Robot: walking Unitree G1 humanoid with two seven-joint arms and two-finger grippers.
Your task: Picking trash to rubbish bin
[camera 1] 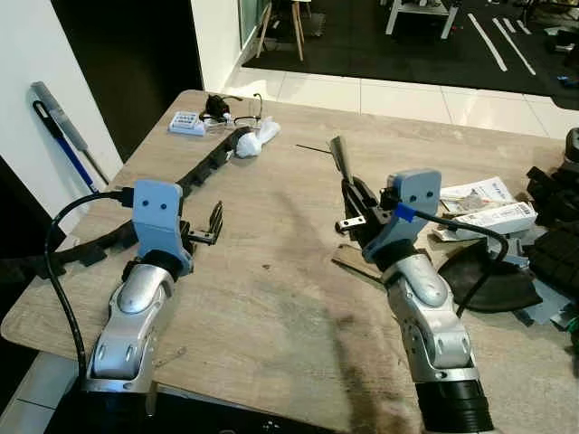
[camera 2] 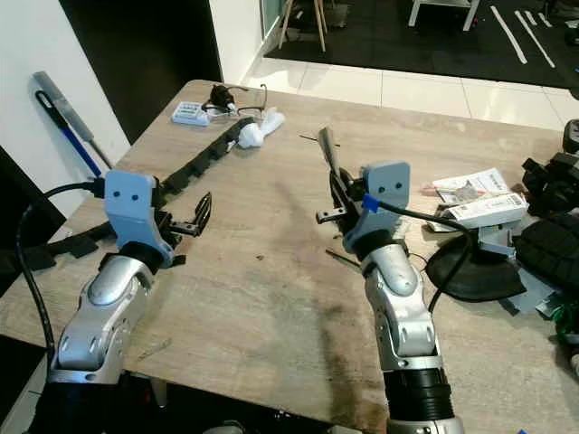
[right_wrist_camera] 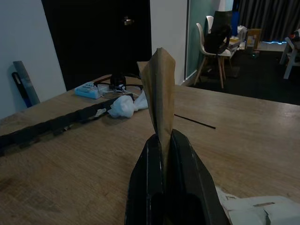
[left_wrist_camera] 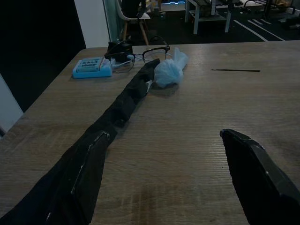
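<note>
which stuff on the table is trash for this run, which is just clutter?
Job:
- brown paper scrap, clamped in the right gripper
- crumpled white tissue, likely next
- left gripper, open, empty

Lying about:
- glasses
- blue box
- black strap
- leaflets
- thin black stick

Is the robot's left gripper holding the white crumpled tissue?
No, the left gripper is open and holds nothing, while the white crumpled tissue lies farther off on the table beside the glasses.

We count two tools: the left tool [camera 1: 213, 224] and the right tool [camera 1: 351, 201]. On the counter [camera 1: 271, 271] we see one white wad [camera 1: 256, 139], one pair of glasses [camera 1: 237, 115] and one blue box [camera 1: 187, 123].
</note>
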